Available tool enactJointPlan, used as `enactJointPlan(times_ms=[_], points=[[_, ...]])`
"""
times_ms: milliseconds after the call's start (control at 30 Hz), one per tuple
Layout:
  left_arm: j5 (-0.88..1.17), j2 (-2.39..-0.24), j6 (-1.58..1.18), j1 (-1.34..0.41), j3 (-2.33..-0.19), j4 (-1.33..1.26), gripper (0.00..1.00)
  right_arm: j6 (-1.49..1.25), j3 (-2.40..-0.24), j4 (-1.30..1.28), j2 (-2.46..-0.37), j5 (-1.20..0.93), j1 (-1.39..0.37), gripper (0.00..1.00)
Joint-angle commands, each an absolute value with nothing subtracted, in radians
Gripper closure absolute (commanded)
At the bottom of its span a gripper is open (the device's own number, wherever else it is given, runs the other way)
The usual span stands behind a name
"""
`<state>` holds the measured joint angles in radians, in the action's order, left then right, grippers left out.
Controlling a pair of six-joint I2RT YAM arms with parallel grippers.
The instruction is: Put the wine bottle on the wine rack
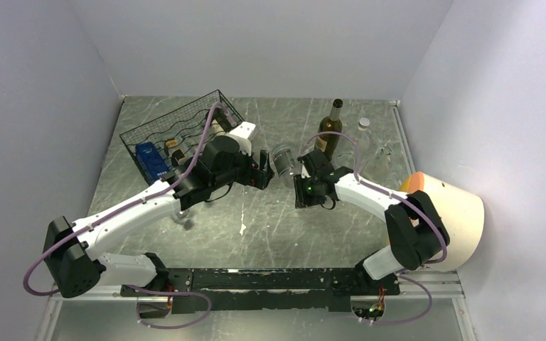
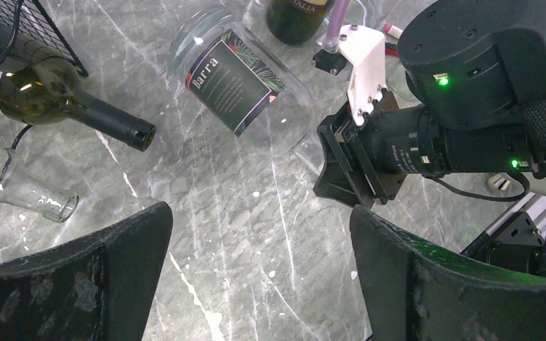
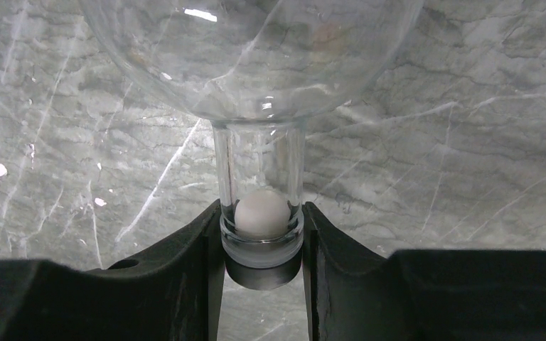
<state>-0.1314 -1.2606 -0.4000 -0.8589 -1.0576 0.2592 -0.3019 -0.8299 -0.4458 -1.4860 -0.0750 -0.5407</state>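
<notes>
Right wrist view alone shows the right gripper [image 3: 261,238] opening on the clear, dark-labelled glass wine bottle [image 2: 234,78] at its neck; the left gripper [image 2: 259,227] gapes, released.

Clear dark-labelled wine bottle [image 1: 283,165], horizontal at centre, black wire wine rack [image 1: 163,128] back left, well apart

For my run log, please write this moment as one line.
right gripper: opening on clear bottle neck | left gripper: open, empty | wine rack: bottle not yet placed
</notes>
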Motion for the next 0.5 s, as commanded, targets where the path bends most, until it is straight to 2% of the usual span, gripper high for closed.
enactJointPlan(times_ms=[0,467], points=[[-0.137,-1.246,-0.399,-0.850,-1.079,0.261,0.02,-0.299,-0.849,-0.391,-1.508,-0.064,-0.541,0.57],[-0.155,-1.229,-0.408,-0.847,-1.075,0.271,0.02,-0.288,-0.858,-0.315,-1.572,-0.043,-0.542,0.42]])
